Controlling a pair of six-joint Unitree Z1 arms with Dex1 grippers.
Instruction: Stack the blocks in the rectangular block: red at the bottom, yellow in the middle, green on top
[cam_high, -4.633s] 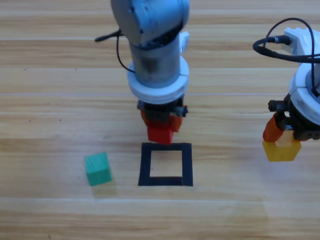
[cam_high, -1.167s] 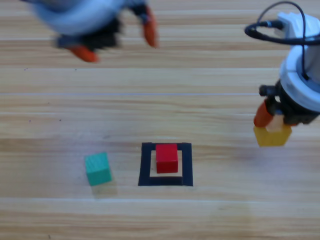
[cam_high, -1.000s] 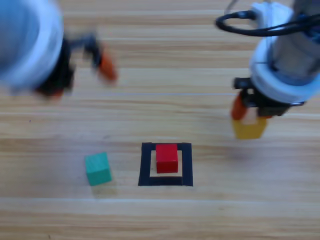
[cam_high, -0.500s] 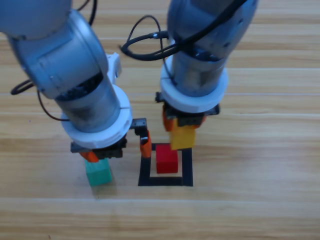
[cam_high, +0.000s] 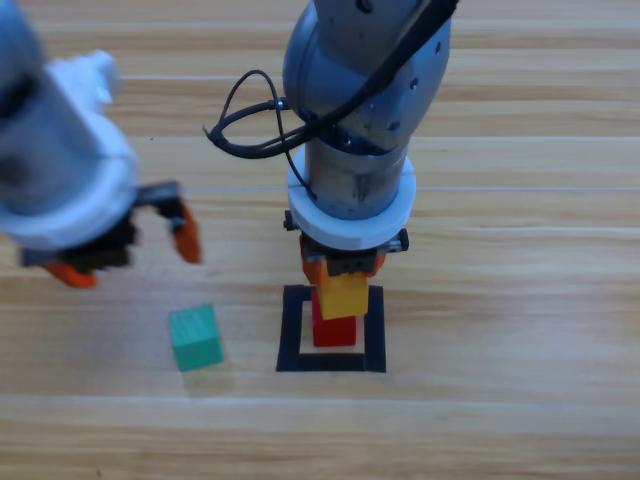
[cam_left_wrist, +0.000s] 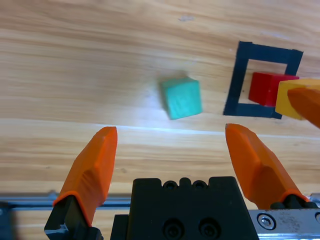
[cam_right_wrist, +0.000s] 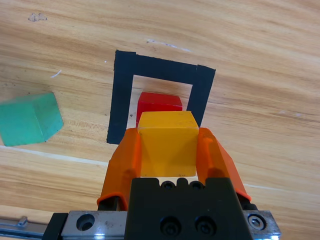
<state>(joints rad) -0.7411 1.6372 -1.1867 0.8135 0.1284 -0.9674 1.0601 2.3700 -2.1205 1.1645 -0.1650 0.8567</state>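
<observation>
My right gripper (cam_right_wrist: 168, 150) clamps the small yellow cube (cam_right_wrist: 167, 142) above the small red cube (cam_right_wrist: 159, 104) inside the black tape rectangle (cam_right_wrist: 122, 95). Offset release could topple 1. Left gripper (cam_left_wrist: 172, 150) spread wide, small teal-green cube (cam_left_wrist: 181, 97) ahead.

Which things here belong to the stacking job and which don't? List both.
In the job:
- red cube, inside the black tape rectangle
- yellow cube, held by the right gripper above the red cube
- green cube, loose on the table
- left gripper, open, above the green cube

Just lying about:
- nothing visible
</observation>
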